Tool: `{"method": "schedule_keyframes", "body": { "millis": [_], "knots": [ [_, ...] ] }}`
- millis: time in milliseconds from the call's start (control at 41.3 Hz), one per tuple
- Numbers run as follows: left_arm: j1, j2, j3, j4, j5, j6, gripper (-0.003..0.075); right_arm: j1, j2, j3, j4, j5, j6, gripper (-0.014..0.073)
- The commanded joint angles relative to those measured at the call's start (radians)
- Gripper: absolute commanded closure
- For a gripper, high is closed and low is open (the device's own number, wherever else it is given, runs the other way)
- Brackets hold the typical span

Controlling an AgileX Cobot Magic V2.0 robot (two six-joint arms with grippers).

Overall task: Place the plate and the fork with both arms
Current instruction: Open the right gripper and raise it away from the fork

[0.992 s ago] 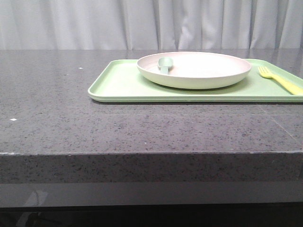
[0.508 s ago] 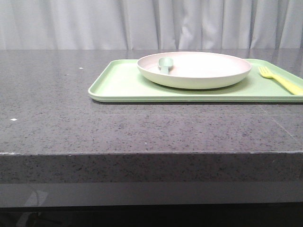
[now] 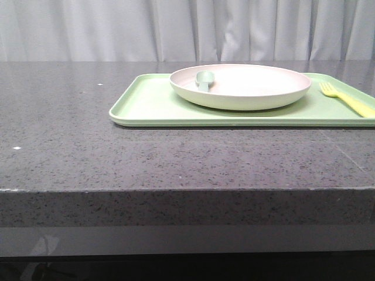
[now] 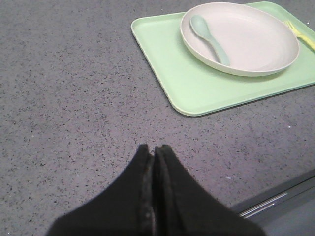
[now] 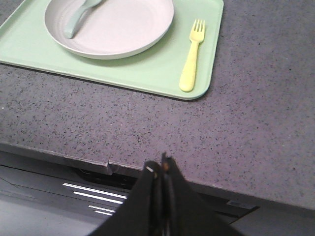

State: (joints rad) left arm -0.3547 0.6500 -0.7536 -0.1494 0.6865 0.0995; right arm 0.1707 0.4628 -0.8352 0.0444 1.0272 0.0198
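The cream plate (image 3: 240, 86) sits on the light green tray (image 3: 149, 105) at the back right of the table; it also shows in the left wrist view (image 4: 241, 37) and the right wrist view (image 5: 110, 27). The yellow fork (image 3: 347, 99) lies on the tray to the right of the plate, tines pointing away from me; the right wrist view (image 5: 192, 56) shows it whole. My left gripper (image 4: 151, 147) is shut and empty over bare table, well short of the tray. My right gripper (image 5: 158, 164) is shut and empty at the table's front edge. Neither arm shows in the front view.
A pale grey-green spoon (image 4: 209, 34) lies in the plate, bowl toward its left rim. The dark speckled stone table (image 3: 70, 134) runs left of the tray. A grey curtain (image 3: 187, 29) hangs behind. The table's front edge (image 5: 74, 155) is just ahead of the right gripper.
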Motion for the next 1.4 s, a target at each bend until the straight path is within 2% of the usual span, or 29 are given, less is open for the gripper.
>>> {"method": "schedule_keyframes", "body": {
  "millis": [0, 290, 387, 484, 653, 799, 992, 1186, 1331, 1380],
  "knots": [
    [0.000, -0.001, -0.028, -0.011, -0.078, -0.015, 0.0741, 0.001, 0.004, -0.022, -0.011, -0.078, 0.001, 0.0662],
    [0.000, -0.001, -0.028, -0.011, -0.080, -0.015, 0.0741, 0.001, 0.004, -0.022, -0.011, -0.078, 0.001, 0.0662],
    [0.005, -0.054, 0.029, -0.021, -0.143, -0.015, 0.0741, 0.001, 0.004, -0.022, -0.011, -0.078, 0.001, 0.0662],
    [0.064, -0.142, 0.121, -0.026, -0.233, -0.009, 0.0741, 0.001, 0.004, -0.022, -0.012, -0.077, 0.001, 0.0662],
    [0.225, -0.354, 0.352, 0.013, -0.398, -0.009, 0.0741, 0.001, 0.004, -0.022, -0.012, -0.076, 0.001, 0.0662],
    [0.300, -0.502, 0.497, 0.013, -0.430, -0.009, 0.0741, 0.001, 0.004, -0.022, -0.012, -0.076, 0.001, 0.0662],
    [0.301, -0.611, 0.625, 0.009, -0.493, -0.030, 0.0741, 0.001, 0.004, -0.022, -0.012, -0.076, 0.001, 0.0662],
    [0.289, -0.681, 0.697, 0.227, -0.570, -0.264, 0.0741, 0.001, 0.004, -0.022, -0.012, -0.076, 0.001, 0.0662],
    [0.289, -0.681, 0.766, 0.235, -0.713, -0.276, 0.0741, 0.001, 0.004, -0.022, -0.012, -0.075, 0.001, 0.0662],
    [0.289, -0.681, 0.764, 0.235, -0.714, -0.276, 0.0741, 0.001, 0.004, -0.022, -0.012, -0.075, 0.001, 0.0662]
  ]
}}
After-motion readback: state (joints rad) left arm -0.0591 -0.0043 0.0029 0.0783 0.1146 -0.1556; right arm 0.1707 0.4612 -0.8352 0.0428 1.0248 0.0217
